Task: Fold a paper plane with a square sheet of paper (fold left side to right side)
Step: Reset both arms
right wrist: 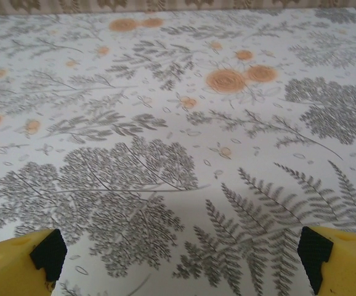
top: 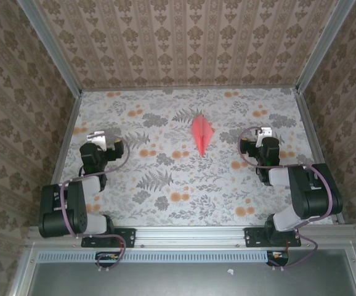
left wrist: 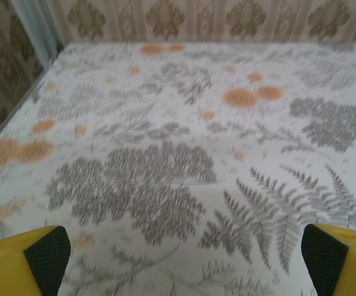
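Plane: paper plane (top: 202, 134) lies folded on the table (top: 165, 206), nothing touching it.
Left gripper (left wrist: 184, 253): spread wide, empty.
Right gripper (right wrist: 181, 253): spread wide, empty.
Progress: folding looks finished.

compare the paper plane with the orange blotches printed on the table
The paper plane is a long narrow pointed dart; the orange blotches are small and round. The paper plane is salmon-pink and single; the orange blotches are duller orange and scattered across the table. Both are warm-toned.

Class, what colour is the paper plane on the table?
Salmon-pink, seen best in the top external view: paper plane.
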You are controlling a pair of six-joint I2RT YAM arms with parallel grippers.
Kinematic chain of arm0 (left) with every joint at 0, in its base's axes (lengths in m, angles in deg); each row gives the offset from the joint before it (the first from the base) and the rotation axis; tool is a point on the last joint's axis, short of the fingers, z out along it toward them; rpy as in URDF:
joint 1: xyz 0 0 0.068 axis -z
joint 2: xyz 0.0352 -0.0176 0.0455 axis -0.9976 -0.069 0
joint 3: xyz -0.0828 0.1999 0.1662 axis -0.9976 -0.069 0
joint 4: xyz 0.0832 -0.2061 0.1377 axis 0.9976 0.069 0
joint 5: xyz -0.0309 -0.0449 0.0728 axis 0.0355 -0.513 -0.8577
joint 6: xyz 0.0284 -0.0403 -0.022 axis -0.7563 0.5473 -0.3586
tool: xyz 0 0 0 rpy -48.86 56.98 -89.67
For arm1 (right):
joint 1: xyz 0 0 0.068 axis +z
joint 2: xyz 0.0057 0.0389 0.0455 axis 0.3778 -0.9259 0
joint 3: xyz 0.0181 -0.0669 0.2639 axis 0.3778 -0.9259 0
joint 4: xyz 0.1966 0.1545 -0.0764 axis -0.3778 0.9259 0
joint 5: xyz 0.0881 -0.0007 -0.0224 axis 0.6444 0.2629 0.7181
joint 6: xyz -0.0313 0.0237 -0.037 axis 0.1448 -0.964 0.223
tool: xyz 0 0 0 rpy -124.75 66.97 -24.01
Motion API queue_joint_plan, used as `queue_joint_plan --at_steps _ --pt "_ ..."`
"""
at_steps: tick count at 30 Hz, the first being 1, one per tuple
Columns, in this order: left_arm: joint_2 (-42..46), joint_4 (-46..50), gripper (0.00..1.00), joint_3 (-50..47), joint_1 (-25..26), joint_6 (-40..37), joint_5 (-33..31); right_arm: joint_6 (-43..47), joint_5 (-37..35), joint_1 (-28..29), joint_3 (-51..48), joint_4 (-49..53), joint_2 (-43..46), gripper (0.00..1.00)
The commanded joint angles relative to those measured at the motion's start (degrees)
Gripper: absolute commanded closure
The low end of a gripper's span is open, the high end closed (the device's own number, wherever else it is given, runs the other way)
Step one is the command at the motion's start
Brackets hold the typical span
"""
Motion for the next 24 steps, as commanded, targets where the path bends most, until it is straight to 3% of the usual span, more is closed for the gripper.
queue_joint_plan --at_steps 1,3,5,7,10,24 --pt "-9.5 -20.2 0.00 -3.4 1.5 -2.8 3.0 -0.2 3.2 -0.6 0.6 -3.5 -0.3 0.00" --pt "-6.0 -12.6 0.00 -2.5 1.5 -1.9 1.0 -0.2 3.3 -0.6 0.6 -3.4 -0.3 0.00" --pt "-7.6 -12.4 0.00 -0.9 1.5 -1.7 0.2 -0.2 3.2 -0.6 0.5 -3.4 -0.2 0.00" --pt "-6.8 -3.7 0.00 3.1 1.5 -0.1 -3.3 -0.2 3.2 -0.6 0.5 -3.5 -0.1 0.00" --pt "-7.0 -1.4 0.00 4.2 3.7 -1.4 -7.2 0.0 3.0 -0.4 0.5 -3.5 -0.1 0.00" --pt "-7.2 -0.3 0.00 4.9 4.8 -3.0 -7.8 0.2 1.7 0.1 0.5 -3.5 -0.1 0.00"
